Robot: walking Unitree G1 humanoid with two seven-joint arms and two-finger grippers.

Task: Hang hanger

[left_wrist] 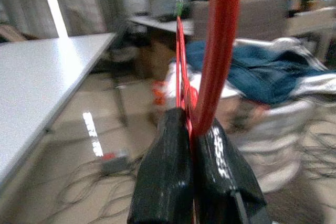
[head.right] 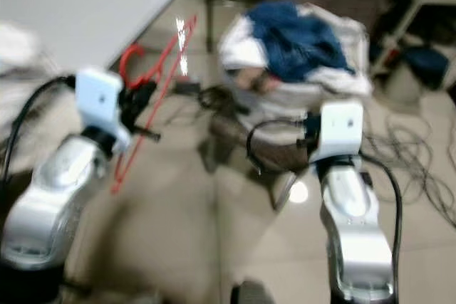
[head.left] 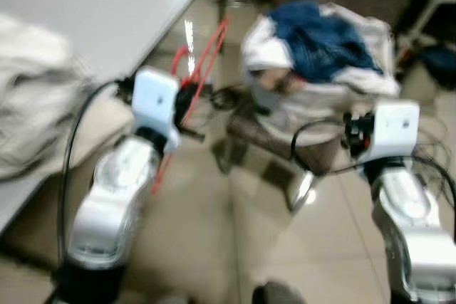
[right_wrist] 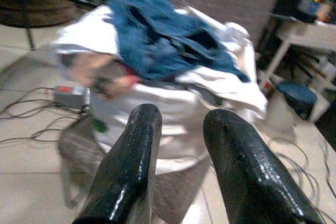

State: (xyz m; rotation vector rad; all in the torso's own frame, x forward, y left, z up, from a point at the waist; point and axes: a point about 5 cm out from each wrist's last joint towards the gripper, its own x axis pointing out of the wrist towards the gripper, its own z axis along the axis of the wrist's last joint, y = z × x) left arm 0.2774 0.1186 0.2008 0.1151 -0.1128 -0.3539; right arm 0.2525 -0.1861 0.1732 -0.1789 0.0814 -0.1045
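A red wire hanger (head.left: 201,60) hangs in the air beside the grey table, held by my left gripper (left_wrist: 191,129), whose black fingers (left_wrist: 168,166) are shut on its red bar (left_wrist: 218,51). From the head the hanger (head.right: 153,80) runs from the gripper up toward the table's edge and down toward the floor. My right gripper (right_wrist: 181,124) is open with nothing between its fingers, pointing at a pile of clothes. The right arm (head.left: 399,176) is raised in front of that pile. All views are blurred.
A grey table (head.left: 100,12) runs along the left with pale cloth (head.left: 32,90) on it. A heap of white and blue clothes (head.left: 320,48) lies on a chair ahead. Cables (head.right: 420,161) trail over the tiled floor on the right.
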